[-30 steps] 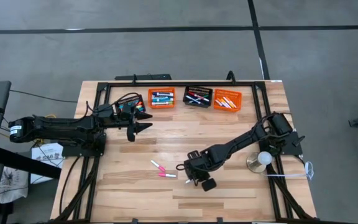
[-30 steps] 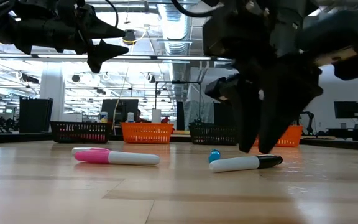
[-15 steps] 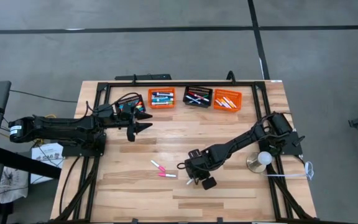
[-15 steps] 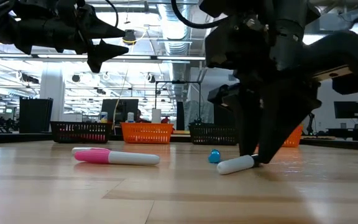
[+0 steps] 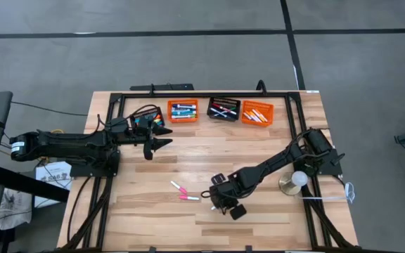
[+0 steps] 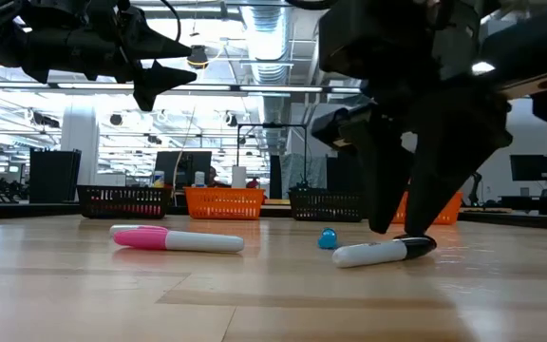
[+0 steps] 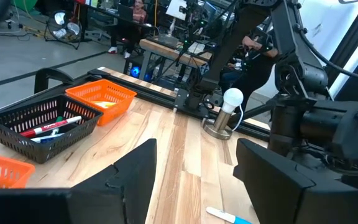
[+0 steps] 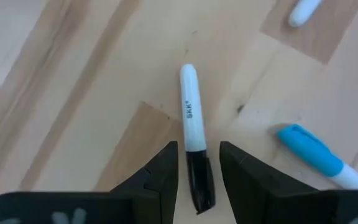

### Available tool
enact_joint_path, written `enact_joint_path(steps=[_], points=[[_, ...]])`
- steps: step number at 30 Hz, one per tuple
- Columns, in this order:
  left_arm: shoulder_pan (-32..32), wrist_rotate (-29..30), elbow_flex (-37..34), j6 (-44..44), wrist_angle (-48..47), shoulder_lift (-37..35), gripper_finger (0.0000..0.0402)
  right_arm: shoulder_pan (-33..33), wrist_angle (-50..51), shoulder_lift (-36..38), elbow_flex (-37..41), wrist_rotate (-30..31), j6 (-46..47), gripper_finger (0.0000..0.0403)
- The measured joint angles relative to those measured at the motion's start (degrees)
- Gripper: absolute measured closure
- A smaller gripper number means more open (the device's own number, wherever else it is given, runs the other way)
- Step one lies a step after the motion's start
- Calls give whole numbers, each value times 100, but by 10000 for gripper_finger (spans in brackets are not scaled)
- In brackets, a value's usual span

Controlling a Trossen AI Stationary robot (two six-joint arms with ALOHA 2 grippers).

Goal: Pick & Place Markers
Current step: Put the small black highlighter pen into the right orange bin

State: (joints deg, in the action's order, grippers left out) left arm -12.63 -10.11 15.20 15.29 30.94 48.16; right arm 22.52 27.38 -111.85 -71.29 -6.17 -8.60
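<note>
A white marker with a black cap [image 8: 190, 112] lies flat on the table near its middle, also seen in the low view [image 6: 373, 252]. My right gripper [image 8: 198, 149] points steeply down over it, open. Its fingers stand on either side of the black cap [image 8: 199, 180], with slim gaps showing on both sides. A blue-capped marker [image 8: 309, 152] lies close beside it. Two pink markers [image 5: 178, 187] [image 5: 188, 198] lie toward the table's left of it. My left gripper [image 5: 162, 138] hangs open and level above the table, near the far-left basket.
Four small slatted baskets holding markers line the far edge: black [image 5: 146, 116], orange [image 5: 183, 110], black [image 5: 223, 109], orange [image 5: 257, 112]. A white bulb on a round metal base [image 5: 295, 181] stands at the right. A black frame [image 5: 287, 98] runs around the tabletop.
My right gripper has shifted slightly around the black-capped marker and toward the near edge. Half a second ago its fingers hid the cap in the low view; now the cap shows again below them. The marker stays flat on the table.
</note>
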Motion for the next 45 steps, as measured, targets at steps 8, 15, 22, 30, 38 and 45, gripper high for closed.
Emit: enact_joint_path(steps=[8, 15, 22, 30, 38, 45], points=[[1, 0, 0, 0, 0, 0, 181, 0, -154, -291, -17, -52, -148, 295], [1, 0, -2, 0, -1, -1, 181, -53, 310, -692, -485, -55, -48, 297], [0, 0, -2, 0, -1, -1, 181, -127, 438, -704, -496, -29, -42, 327], [0, 0, -2, 0, -2, 0, 181, -129, 490, -706, -492, -3, 330, 345], [-1, 0, -2, 0, -2, 0, 181, -156, 511, -706, -487, 5, 458, 352], [0, 0, -2, 0, -2, -1, 181, -387, 540, -531, -463, -361, 727, 384]])
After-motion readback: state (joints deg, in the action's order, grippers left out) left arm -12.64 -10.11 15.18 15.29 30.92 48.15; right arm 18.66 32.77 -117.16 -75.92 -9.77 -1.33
